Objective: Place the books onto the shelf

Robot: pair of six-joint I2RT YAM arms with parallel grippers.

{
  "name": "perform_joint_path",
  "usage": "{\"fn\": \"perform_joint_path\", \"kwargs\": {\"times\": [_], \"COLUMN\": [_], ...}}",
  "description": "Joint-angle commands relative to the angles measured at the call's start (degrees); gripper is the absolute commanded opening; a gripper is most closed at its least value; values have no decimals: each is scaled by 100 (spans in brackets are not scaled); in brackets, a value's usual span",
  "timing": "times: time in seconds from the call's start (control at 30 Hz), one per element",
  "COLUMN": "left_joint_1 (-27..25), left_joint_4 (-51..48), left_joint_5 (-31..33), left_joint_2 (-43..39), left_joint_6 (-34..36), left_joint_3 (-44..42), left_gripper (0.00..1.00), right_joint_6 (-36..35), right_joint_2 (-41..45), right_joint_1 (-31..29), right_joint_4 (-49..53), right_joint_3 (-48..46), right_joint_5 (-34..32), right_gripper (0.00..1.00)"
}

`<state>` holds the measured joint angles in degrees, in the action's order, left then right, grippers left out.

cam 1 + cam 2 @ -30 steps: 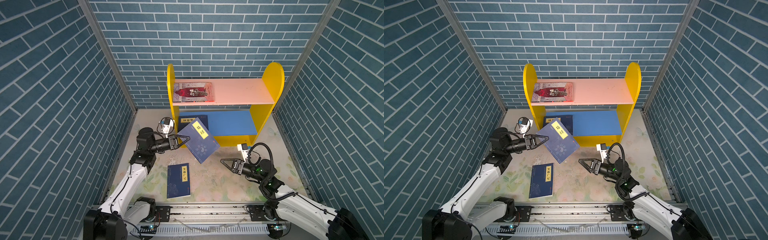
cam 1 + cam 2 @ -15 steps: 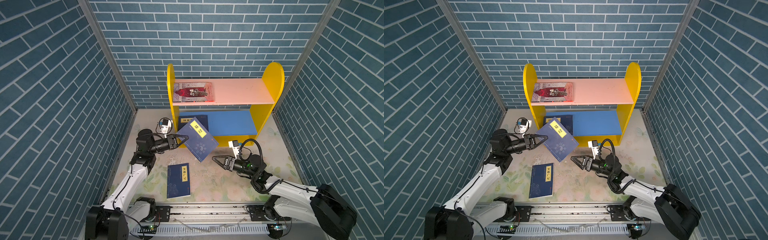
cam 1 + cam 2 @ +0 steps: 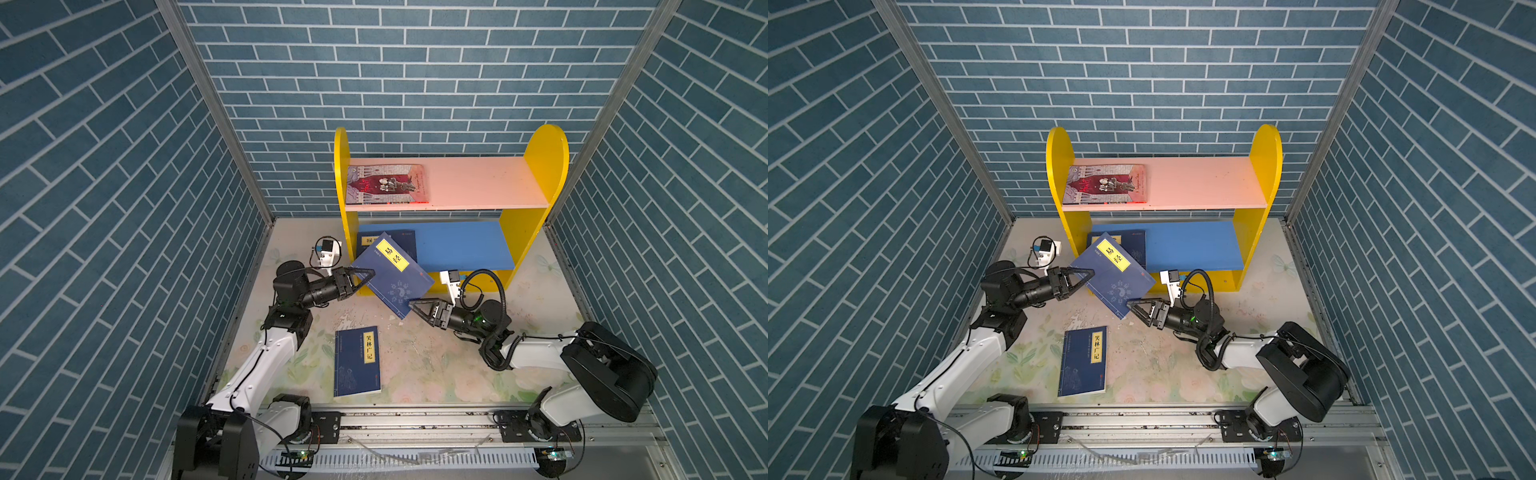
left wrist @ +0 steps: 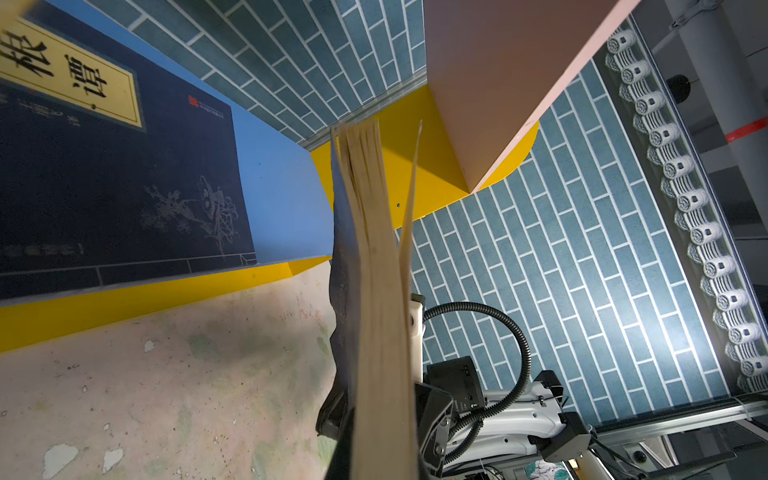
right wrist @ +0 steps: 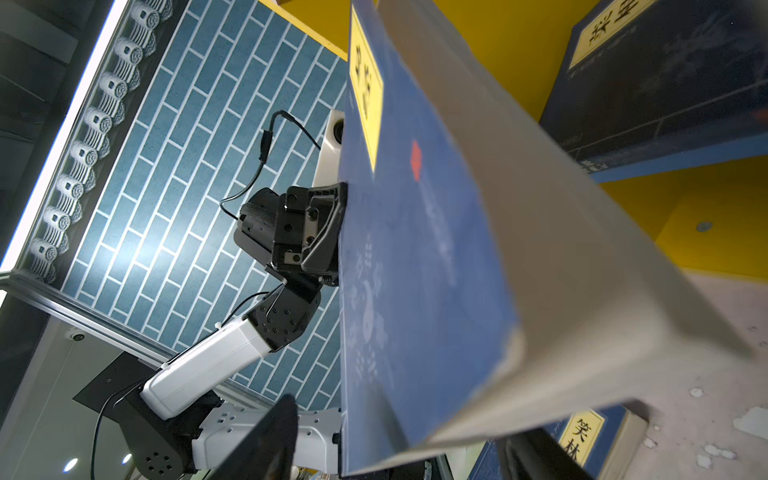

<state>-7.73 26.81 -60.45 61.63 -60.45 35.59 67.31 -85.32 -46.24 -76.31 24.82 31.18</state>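
**A:** Clamping a navy book [image 3: 392, 276] in the left gripper [image 3: 365, 275], pinched tight on its edge. Holding it tilted, clear of the table [image 3: 436, 365], just in front of the shelf [image 3: 544, 166].

**B:** Now looking at the right gripper [image 3: 413, 306]: spread wide, straddling the lower corner of that book. Cannot tell about contact.

**A:** Seeing it from the right wrist too, with a dark finger [image 5: 274, 436] on either side of the cover.

**B:** Spotting a grey-and-red book [image 3: 386, 185] flat on the pink upper board [image 3: 478, 183], at its left end.

**A:** And a second navy book [image 3: 405, 243] on the blue lower board [image 3: 461, 245], also at the left, partly hidden behind the lifted one.

**B:** Finding a third navy book [image 3: 357, 361] flat on the table, label up, near the front rail [image 3: 415, 422], apart from both grippers.
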Motion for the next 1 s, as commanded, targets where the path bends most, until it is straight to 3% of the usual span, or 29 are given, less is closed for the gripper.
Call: {"fn": "perform_joint_path", "kwargs": {"times": [0.0,0.1,0.33,0.43,0.87,0.97], "left_joint_1": [48,113,140,146,182,231], "left_joint_4": [311,584,301,22,-91,-126], "left_joint_5": [71,191,134,94,156,178], "left_joint_2": [-102,-198,-333,-393,-405,-454], "left_joint_6": [35,-164,237,641,602,633], "left_joint_3": [-80,-333,-455,-508,-605,-662], "left_gripper": [0,0,0,0,0,7], "right_joint_6": [125,119,5,42,-91,-108], "right_joint_2": [-44,-122,-215,-322,-383,-439], "right_joint_1": [-35,-34,-34,-31,-26,-26], "right_joint_4": [-384,-383,-386,-389,-387,-375], "right_joint_3": [126,256,460,595,742,829], "right_joint_5": [-115,-97,-222,-219,-266,-187], "right_gripper": [73,71,59,49,12,1]}}
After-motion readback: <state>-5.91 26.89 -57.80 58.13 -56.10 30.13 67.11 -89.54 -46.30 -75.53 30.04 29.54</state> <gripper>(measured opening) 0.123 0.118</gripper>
